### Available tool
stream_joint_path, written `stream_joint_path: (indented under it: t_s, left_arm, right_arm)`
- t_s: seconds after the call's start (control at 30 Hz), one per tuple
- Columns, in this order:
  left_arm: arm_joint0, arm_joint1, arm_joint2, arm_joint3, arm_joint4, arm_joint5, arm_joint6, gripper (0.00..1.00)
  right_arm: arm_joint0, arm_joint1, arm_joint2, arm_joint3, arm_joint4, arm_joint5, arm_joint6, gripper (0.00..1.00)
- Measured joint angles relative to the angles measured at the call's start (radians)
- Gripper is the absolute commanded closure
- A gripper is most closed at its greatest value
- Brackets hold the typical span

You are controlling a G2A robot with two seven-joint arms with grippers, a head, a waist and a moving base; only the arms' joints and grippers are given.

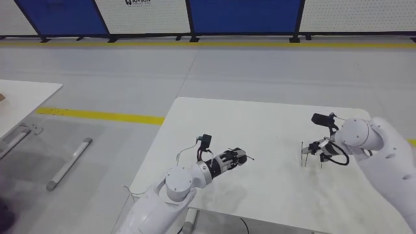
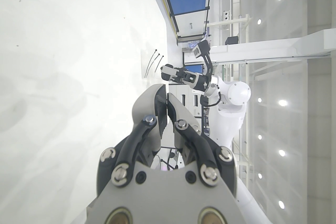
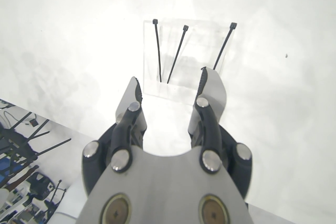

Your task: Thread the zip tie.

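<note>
Three black zip ties (image 3: 157, 51) (image 3: 178, 54) (image 3: 223, 46) lie flat on a clear holder (image 3: 168, 92) on the white table (image 1: 273, 130). My right gripper (image 3: 170, 83) is open just in front of the holder, with one finger (image 3: 210, 80) beside the near end of the outer tie. In the top view this gripper (image 1: 312, 148) hovers over the ties (image 1: 303, 158). My left gripper (image 2: 167, 97) is shut at the table's near middle. A thin black zip tie end (image 1: 249, 159) pokes out of its tip (image 1: 239, 157).
The table's near edge (image 1: 214, 211) lies just behind the left arm. A second white table (image 1: 26, 101) stands far left across the floor. The left wrist view shows the right gripper (image 2: 168, 73) and the flat-lying ties (image 2: 153, 62) farther along the table.
</note>
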Motion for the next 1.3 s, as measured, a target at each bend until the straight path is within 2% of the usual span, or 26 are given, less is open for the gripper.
stream_joint_path:
  t_s: [0.3,0.47,0.77,1.03,1.3]
  left_arm:
    - [0.000,0.000,0.000,0.000,0.000,0.000,0.000,1.00]
    - [0.000,0.000,0.000,0.000,0.000,0.000,0.000,1.00]
    - [0.000,0.000,0.000,0.000,0.000,0.000,0.000,1.00]
    - [0.000,0.000,0.000,0.000,0.000,0.000,0.000,1.00]
    - [0.000,0.000,0.000,0.000,0.000,0.000,0.000,1.00]
  right_arm:
    - [0.032,-0.031,-0.029,0.088,0.012,-0.012,-0.006,0.53]
    - [0.048,-0.047,-0.042,0.132,0.012,-0.012,-0.011,0.58]
    - [0.074,-0.075,-0.066,0.194,0.008,-0.012,-0.006,0.59]
    - [0.103,-0.109,-0.100,0.254,-0.004,0.003,-0.006,0.68]
    - [0.124,-0.139,-0.122,0.310,-0.013,0.008,-0.017,0.68]
